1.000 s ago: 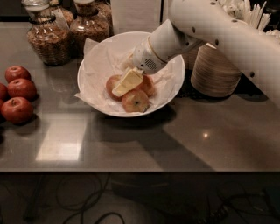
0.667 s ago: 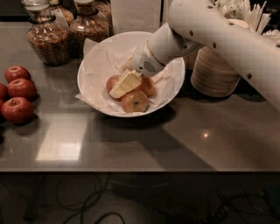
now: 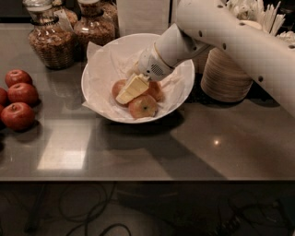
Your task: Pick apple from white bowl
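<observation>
The white bowl [image 3: 99, 62], lined with crinkled white paper, stands on the counter at centre back. Three red-orange and yellow apples lie in it: one at the left [image 3: 118, 86], one at the front [image 3: 143, 107] and one at the right [image 3: 155, 90]. My gripper [image 3: 131, 89] reaches down into the bowl from the upper right. Its cream tip lies over the left apple and between the three. The white arm [image 3: 221, 32] covers the bowl's back right rim.
Several dark red apples [image 3: 18, 94] lie at the left edge of the counter. Glass jars [image 3: 48, 39] stand behind the bowl at the left. A stack of beige paper bowls [image 3: 226, 76] stands right of the bowl, with a cup of utensils [image 3: 258, 14] behind it.
The arm has shifted only slightly. The gripper stays low in the bowl over the same apples, and the apples have not moved.
</observation>
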### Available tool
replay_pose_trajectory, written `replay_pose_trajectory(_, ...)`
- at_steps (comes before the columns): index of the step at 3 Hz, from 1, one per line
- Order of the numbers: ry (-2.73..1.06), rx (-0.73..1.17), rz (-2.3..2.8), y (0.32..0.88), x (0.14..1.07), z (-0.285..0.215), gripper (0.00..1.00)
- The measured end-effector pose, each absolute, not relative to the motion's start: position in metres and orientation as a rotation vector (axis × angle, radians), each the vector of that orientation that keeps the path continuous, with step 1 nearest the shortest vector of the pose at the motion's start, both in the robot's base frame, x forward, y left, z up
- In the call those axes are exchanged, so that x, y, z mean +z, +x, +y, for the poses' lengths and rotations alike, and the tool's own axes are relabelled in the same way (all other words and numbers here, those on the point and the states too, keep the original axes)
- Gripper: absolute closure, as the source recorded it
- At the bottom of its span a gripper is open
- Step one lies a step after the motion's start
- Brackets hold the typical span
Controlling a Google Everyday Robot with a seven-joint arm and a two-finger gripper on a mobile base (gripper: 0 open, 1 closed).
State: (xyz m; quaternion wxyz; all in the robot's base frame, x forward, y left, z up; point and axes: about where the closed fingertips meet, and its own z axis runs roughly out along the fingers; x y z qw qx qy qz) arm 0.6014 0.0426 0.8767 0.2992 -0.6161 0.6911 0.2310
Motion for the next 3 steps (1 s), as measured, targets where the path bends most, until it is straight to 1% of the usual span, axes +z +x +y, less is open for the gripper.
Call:
replay_pose_trajectory(1,-1.64,0.623,1.844,0.601,0.875,0.044,0.15)
replay_pose_trajectory(2,-1.652,0.643,1.87,0.599,0.859,0.045,0.01)
replay_pose_trajectory(3,-1.653,0.645,1.874,0.599,0.863,0.045,0.19)
